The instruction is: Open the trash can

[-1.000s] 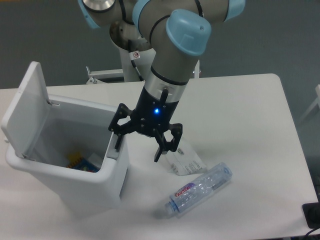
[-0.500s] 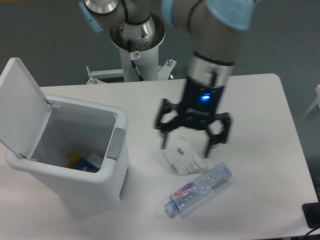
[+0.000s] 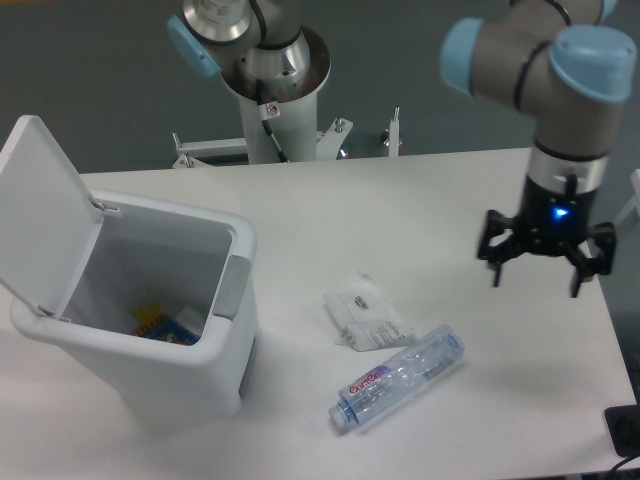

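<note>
The trash can (image 3: 190,365) is a large white bin at the left of the table. Its flat lid (image 3: 42,215) stands raised at the back left, so the inside shows, with some colourful litter at the bottom. A grey latch button (image 3: 232,287) sits on its right rim. My gripper (image 3: 535,280) hangs open over the right side of the table, far from the bin, with nothing between its fingers.
A crumpled white wrapper (image 3: 366,312) and a clear plastic bottle (image 3: 400,377) lie on the table between the bin and the gripper. The robot's base column (image 3: 275,90) stands at the back. The table's right edge is close to the gripper.
The gripper has swung from the bin's latch rightward across the table to the right side. The lid tipped further open and has stayed up.
</note>
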`<action>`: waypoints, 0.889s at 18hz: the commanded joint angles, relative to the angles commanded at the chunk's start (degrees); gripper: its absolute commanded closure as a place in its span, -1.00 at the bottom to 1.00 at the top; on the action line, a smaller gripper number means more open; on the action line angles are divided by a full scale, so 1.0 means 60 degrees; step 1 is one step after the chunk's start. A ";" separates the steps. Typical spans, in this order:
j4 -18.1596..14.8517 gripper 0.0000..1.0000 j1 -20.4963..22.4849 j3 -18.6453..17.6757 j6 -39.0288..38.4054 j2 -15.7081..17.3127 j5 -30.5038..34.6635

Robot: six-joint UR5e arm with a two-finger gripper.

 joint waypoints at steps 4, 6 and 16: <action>-0.0059 -1.00 0.0134 -0.0074 0.0880 -0.0073 0.0145; -0.0292 -1.00 0.0134 -0.0103 0.0911 -0.0073 0.0744; -0.0674 -1.00 0.0046 -0.0103 0.1306 -0.0088 0.1258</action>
